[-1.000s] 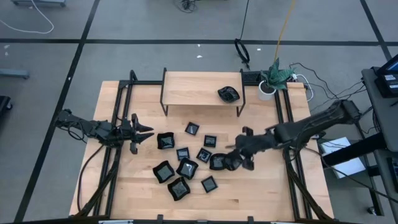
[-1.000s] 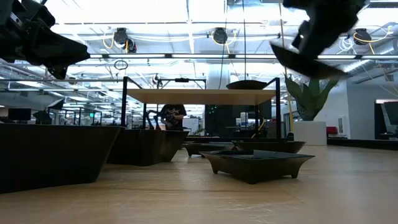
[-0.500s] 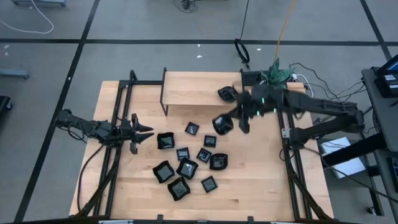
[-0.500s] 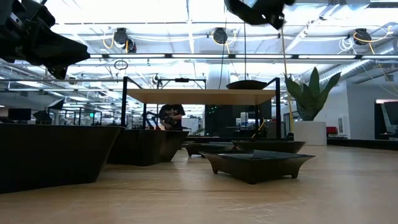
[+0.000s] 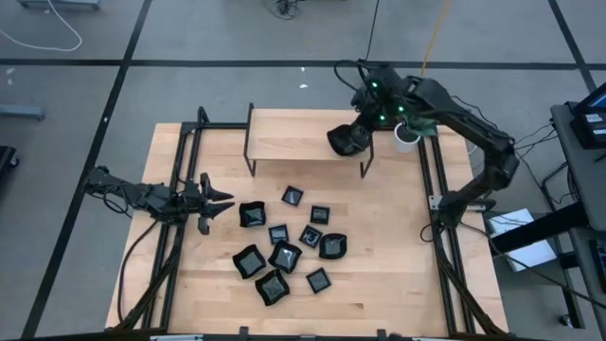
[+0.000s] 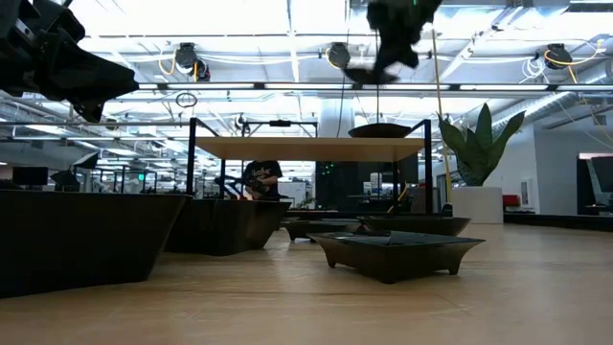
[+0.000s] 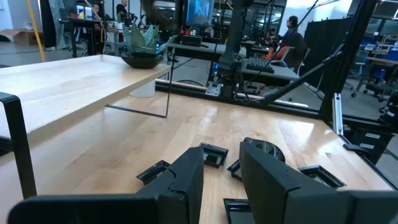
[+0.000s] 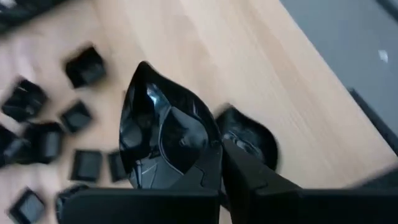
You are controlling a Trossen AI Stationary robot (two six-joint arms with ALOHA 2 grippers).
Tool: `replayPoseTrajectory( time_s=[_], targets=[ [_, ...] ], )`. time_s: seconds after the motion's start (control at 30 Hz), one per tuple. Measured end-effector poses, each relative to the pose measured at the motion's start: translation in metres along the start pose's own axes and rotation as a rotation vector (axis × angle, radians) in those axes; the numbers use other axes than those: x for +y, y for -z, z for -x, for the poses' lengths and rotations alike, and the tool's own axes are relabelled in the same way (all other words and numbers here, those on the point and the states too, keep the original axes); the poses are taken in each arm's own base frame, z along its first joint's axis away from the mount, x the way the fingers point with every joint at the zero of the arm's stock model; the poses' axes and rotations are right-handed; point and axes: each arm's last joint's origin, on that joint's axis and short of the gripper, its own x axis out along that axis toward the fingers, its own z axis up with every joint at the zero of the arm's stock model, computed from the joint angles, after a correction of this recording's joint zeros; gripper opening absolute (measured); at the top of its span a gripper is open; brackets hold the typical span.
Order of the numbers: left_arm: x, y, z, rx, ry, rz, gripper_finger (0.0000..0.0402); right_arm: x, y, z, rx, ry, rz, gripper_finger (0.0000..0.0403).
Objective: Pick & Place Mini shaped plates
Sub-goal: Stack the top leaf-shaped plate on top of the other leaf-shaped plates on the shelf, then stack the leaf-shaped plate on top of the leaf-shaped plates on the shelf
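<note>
Fingers of the right gripper (image 8: 214,163) are pinched on a glossy black wavy-rimmed plate (image 8: 163,134), held above the raised wooden shelf (image 5: 294,134)'s right end.

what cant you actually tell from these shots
- High view: the right gripper and the roundish plate it holds cover the dish already on the shelf, so whether they touch is unclear.
- Right wrist view: that dish is blurred and half hidden behind the held plate.
- Low view: near plates block the rest of the pile.
- Left gripper: open, empty.
</note>
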Motion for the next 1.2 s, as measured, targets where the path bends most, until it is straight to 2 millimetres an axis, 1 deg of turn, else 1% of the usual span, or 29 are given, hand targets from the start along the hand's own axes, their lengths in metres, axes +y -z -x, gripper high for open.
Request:
replayPoseTrajectory(
  time_s=[0.17,0.27,0.37,0.7,0.87,1.1,1.2],
  targets=[
    [0.0,0.0,0.0,0.0,0.0,0.0,0.0106,-0.03,0.002,-0.017,0.054,0.04,-0.052,0.0],
    [0.0,0.0,0.0,0.0,0.0,0.0,0.0106,-0.04,0.003,-0.023,0.066,0.052,-0.064,0.0],
    [0.0,0.0,0.0,0.0,0.0,0.0,0.0106,-0.045,0.006,-0.027,0.084,0.056,-0.066,0.0],
    [0.0,0.0,0.0,0.0,0.0,0.0,0.0106,-0.047,0.016,-0.04,0.133,0.048,-0.081,0.0],
    [0.0,0.0,0.0,0.0,0.001,0.0,0.0106,-0.048,0.017,-0.048,0.112,0.055,-0.088,0.0006],
    [0.0,0.0,0.0,0.0,0.0,0.0,0.0106,-0.048,0.018,-0.049,0.112,0.057,-0.102,0.0056],
    [0.0,0.0,0.0,0.0,0.001,0.0,0.0106,-0.046,0.018,-0.043,0.099,0.059,-0.097,0.0079]
  ],
)
